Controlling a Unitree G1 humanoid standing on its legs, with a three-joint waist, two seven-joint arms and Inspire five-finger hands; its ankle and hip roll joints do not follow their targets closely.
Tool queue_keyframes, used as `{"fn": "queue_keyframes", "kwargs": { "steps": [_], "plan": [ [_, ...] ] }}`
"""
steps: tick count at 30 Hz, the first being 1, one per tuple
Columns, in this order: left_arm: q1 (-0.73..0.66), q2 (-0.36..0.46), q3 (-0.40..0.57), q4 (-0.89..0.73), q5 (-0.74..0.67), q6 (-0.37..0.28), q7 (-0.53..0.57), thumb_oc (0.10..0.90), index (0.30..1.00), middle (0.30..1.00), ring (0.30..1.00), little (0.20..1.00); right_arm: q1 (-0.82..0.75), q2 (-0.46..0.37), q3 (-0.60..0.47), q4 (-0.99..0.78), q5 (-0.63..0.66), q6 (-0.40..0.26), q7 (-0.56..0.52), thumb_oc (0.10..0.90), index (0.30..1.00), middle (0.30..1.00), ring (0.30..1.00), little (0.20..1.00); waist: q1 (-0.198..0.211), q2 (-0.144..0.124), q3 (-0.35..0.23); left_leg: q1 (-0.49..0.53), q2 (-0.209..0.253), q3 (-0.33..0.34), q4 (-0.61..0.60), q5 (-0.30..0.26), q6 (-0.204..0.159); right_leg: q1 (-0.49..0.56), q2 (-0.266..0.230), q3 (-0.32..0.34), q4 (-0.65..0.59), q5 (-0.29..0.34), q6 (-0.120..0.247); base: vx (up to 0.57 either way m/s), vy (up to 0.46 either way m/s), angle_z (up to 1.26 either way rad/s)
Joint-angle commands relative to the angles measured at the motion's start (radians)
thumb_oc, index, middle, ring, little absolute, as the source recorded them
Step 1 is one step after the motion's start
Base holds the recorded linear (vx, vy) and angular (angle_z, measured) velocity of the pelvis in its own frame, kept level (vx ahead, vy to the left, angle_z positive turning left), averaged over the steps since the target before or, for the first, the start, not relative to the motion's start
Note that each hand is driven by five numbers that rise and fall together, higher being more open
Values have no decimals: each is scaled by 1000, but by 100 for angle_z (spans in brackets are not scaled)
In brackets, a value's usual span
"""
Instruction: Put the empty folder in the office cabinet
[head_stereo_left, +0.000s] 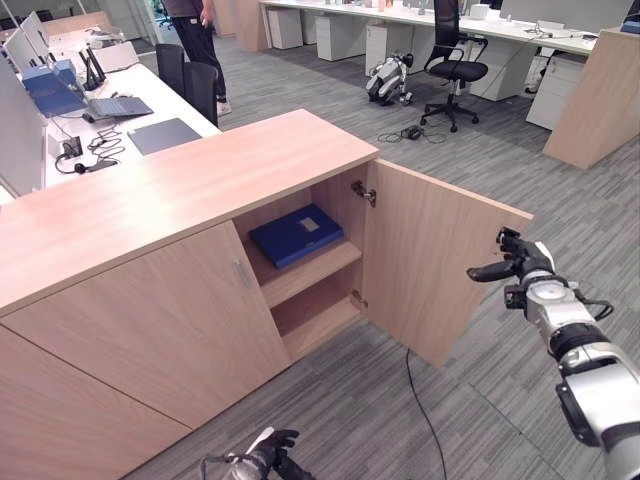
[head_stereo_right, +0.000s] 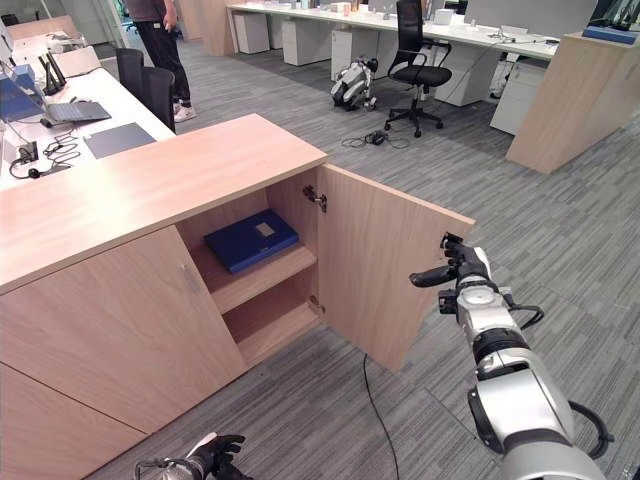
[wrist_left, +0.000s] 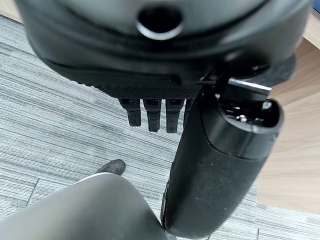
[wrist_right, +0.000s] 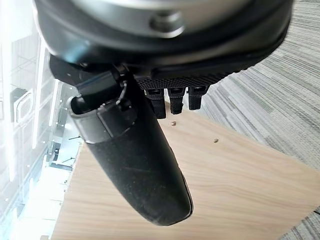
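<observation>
A low wooden cabinet (head_stereo_left: 180, 190) stands on grey carpet with its right-hand door (head_stereo_left: 440, 260) swung wide open (the left-hand door (head_stereo_left: 150, 320) is closed). Inside the open compartment a blue folder (head_stereo_left: 296, 235) lies flat on the upper shelf (head_stereo_left: 305, 275), with a pale label on its cover; the lower shelf beneath it holds nothing that can be made out. The robot's right hand (head_stereo_left: 515, 262) hangs in the air just beside the outer edge of the open door, thumb jutting toward the wood and fingers loosely bent, holding nothing. Its own wrist camera looks along the thumb (wrist_right: 132, 165) and short fingertips (wrist_right: 177, 100) at the door's wood face, close by but not touching, which the head cameras cannot settle. The left hand (head_stereo_left: 268, 452) sits low at the bottom of the head views, over the carpet in front of the closed door; its wrist camera shows fingers (wrist_left: 152, 114) hanging straight down, empty, with carpet below. Behind the cabinet a white desk (head_stereo_left: 150, 95) carries a laptop (head_stereo_left: 118, 106), and a person (head_stereo_left: 195, 40) stands farther back near a black office chair (head_stereo_left: 455, 65)
</observation>
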Motion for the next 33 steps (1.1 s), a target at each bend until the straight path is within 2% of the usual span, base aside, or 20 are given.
{"fn": "queue_keyframes", "kwargs": {
  "steps": [1, 5, 13, 16, 24, 30, 32, 33],
  "plan": [
    [-20, -4, -74, 74, 0, -26, 19, 800, 900, 900, 900, 900, -299, -86, -1, -14, 28, -128, -71, 800, 900, 900, 900, 900, 24, -60, 10, 34, 30, -20, 2, -89, -42, 69, -83, -13, 35, -150, 102, -27, -27, 7],
    [7, 17, -60, 82, 17, -22, 10, 800, 900, 900, 900, 900, -264, -138, -4, 9, 17, -121, -54, 800, 900, 900, 900, 900, 27, -60, 13, 27, 35, -34, 2, -82, -48, 72, -78, -26, 40, -154, 99, -32, -26, 9],
    [20, 22, -59, 77, 34, -22, 1, 800, 900, 900, 900, 900, -149, -149, -38, 69, -18, -99, -27, 800, 900, 900, 900, 900, 19, -55, 14, 29, 41, -43, 2, -81, -49, 74, -74, -37, 50, -163, 97, -5, -7, 2],
    [20, 30, -48, 79, 32, -23, 1, 800, 900, 900, 900, 900, -101, -189, -78, 106, -5, -95, -24, 800, 900, 900, 900, 900, 10, -53, 13, 31, 45, -43, 2, -81, -51, 76, -72, -40, 54, -167, 94, -3, -15, 9],
    [19, 43, -38, 81, 28, -24, 0, 800, 900, 900, 900, 900, -79, -267, -127, 132, 30, -93, -28, 800, 900, 900, 900, 900, -1, -52, 10, 30, 51, -42, 2, -78, -58, 78, -70, -46, 48, -165, 94, 0, -5, 2],
    [19, 54, -34, 84, 29, -27, -2, 800, 900, 900, 900, 900, -107, -319, -119, 141, 27, -94, -27, 800, 900, 900, 900, 900, -5, -55, 11, 28, 58, -48, 2, -75, -64, 78, -67, -53, 53, -170, 92, 7, -4, 0],
    [19, 59, -33, 86, 30, -27, -4, 800, 900, 900, 900, 900, -122, -331, -107, 143, 24, -94, -23, 800, 900, 900, 900, 900, -6, -57, 9, 34, 59, -49, 2, -90, -66, 88, -65, -56, 50, -181, 93, 22, -15, 3],
    [18, 63, -32, 89, 32, -28, -4, 800, 900, 900, 900, 900, -136, -335, -94, 146, 16, -94, -22, 800, 900, 900, 900, 900, -5, -58, 10, 28, 59, -52, 2, -77, -66, 83, -64, -57, 51, -171, 92, 0, 0, 0]
  ]
}}
